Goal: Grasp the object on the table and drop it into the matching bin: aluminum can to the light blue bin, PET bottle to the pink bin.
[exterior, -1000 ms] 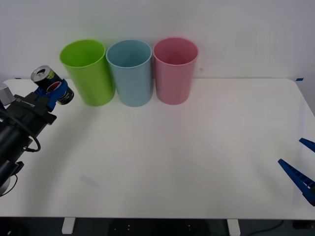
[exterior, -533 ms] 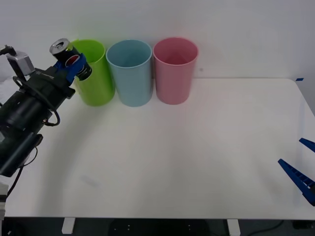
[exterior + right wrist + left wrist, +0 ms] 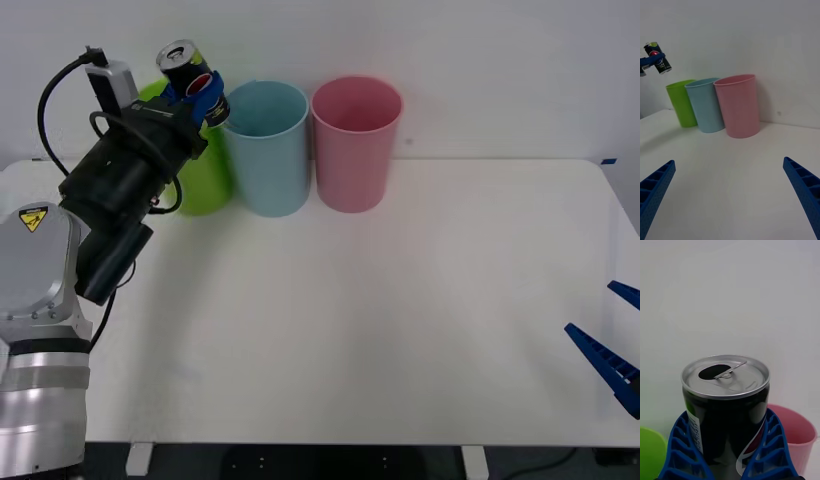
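My left gripper (image 3: 200, 92) is shut on the aluminum can (image 3: 190, 70), a small dark can with a silver top and pull tab (image 3: 726, 375). It holds the can in the air, tilted, above the gap between the lime green bin and the light blue bin (image 3: 264, 150), near the blue bin's left rim. From the right wrist the can (image 3: 657, 62) hangs high above the green bin. The pink bin (image 3: 356, 145) stands right of the blue one. My right gripper (image 3: 612, 345) is open, well above the right edge of the white table (image 3: 400, 320).
A lime green bin (image 3: 205, 180) stands left of the light blue bin, partly hidden by my left arm (image 3: 120, 200). The three bins form a row at the table's far edge against a white wall.
My left arm has lifted the can up and to the right, from beside the green bin to above the gap between green and blue bins. The right gripper has not moved.
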### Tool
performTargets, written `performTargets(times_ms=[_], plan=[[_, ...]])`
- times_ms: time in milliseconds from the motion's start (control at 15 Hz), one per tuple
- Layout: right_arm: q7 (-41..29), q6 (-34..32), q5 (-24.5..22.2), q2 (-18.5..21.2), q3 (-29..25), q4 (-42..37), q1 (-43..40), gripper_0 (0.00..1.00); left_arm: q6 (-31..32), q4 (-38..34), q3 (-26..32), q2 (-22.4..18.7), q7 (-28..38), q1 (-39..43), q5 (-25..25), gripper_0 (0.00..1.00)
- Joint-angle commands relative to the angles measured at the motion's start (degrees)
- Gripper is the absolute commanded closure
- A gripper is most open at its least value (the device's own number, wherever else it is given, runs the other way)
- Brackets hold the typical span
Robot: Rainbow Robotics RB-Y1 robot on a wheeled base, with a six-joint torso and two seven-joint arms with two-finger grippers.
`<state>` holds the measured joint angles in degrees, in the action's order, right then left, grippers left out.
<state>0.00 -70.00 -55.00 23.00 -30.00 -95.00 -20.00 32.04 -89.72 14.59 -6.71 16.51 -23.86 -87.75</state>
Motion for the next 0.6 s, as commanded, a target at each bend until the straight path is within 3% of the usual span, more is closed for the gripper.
performTargets(times_ms=[67, 600], plan=[[0.0, 0.0, 0.0, 0.0, 0.0, 0.0, 0.0, 0.00, -0.3, 5.5, 1.0, 1.1, 0.0, -5.2, -3.7, 1.00], [0.0, 0.0, 0.0, 0.0, 0.0, 0.0, 0.0, 0.00, -6.8, 24.2, 1.4, 1.2, -1.0, -19.8, -10.5, 1.00]])
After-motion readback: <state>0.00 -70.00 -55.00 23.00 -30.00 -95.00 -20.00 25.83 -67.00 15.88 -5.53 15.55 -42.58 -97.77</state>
